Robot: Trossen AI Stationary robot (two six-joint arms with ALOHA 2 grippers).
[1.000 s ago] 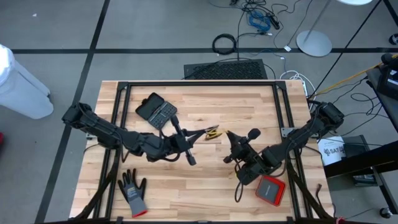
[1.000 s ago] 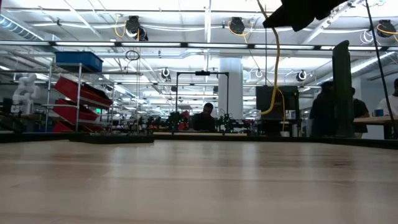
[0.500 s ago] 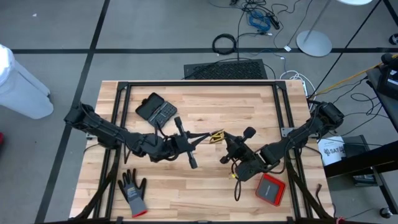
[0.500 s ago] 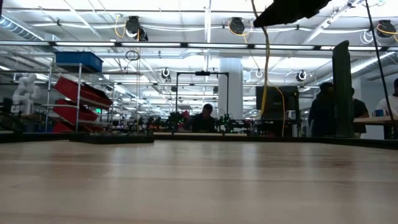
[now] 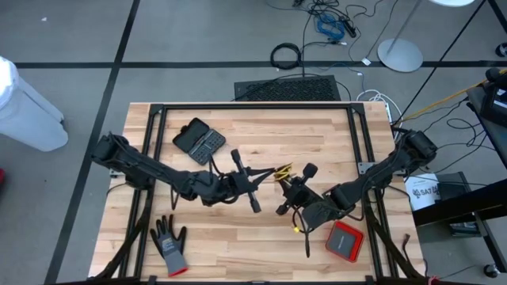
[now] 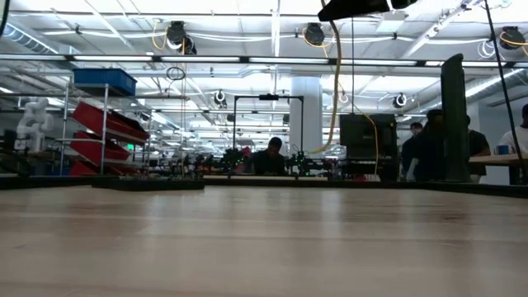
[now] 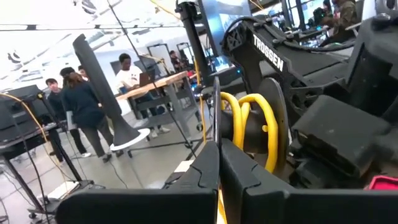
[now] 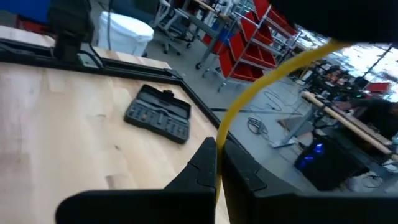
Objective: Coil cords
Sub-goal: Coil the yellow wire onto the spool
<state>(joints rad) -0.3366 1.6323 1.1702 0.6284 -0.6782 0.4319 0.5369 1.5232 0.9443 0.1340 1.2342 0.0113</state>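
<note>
The left tool [image 5: 265,174] is being held pressed together on the yellow cord [image 5: 283,171] above the middle of the surface [image 5: 317,134], and the right tool [image 5: 287,184] is being held just beside it, likewise pinched on the same cord. The two are being kept almost tip to tip — probably so that the short stretch of cord between them can be wound turn upon turn without slack. In the left wrist view the cord [image 7: 249,127] is being shown already bent into a couple of yellow loops close to the right arm's body, with the left tool [image 7: 219,163] clamped in front of them. In the right wrist view a single strand [image 8: 261,84] is being led away from between the closed fingers [image 8: 205,165] of the right tool [image 8: 217,163], arching upward.

The cord is being carried clear of the surface, not laid on it; in the low view a strand [image 6: 334,91] is being let hang from the dark arm overhead. That lift is judged to be deliberate — a hanging cord is being kept from snagging on the wood.

A black case [image 5: 199,140], a grey glove [image 5: 169,242] and a red box [image 5: 344,241] are being left aside on the surface, well apart from the work.
</note>
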